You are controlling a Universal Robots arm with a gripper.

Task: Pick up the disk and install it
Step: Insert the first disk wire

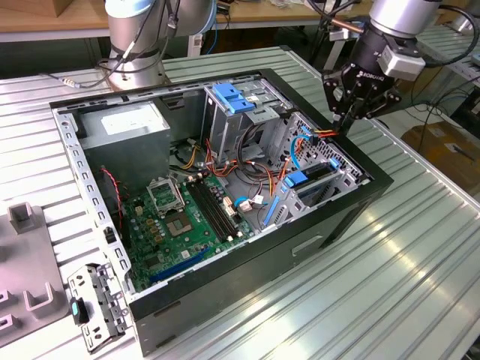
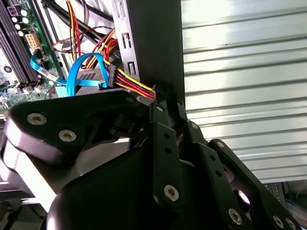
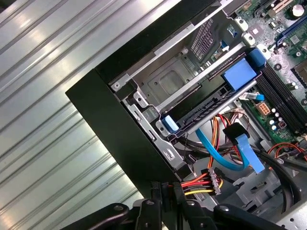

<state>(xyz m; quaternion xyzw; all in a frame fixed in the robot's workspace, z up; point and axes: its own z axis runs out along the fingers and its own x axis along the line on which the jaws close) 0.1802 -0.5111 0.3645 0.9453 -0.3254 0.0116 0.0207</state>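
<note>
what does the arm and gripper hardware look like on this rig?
Silver-grey tubular arm with black cables running along it. Black gripper under a grey wrist block, built from flat black linkage plates joined by silver screws, seen in both wrist views. Fingers are narrow black bars.

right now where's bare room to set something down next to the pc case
Free: the ribbed metal table on the exterior view's right of the computer case, and the strip in front of it. Crowded: inside the case, cables beside the gripper; brackets at the exterior view's left.

I see the gripper (image 1: 346, 118) over the computer case's (image 1: 339, 217) edge, on the exterior view's right, with the motherboard (image 1: 180, 221) lying inside.
</note>
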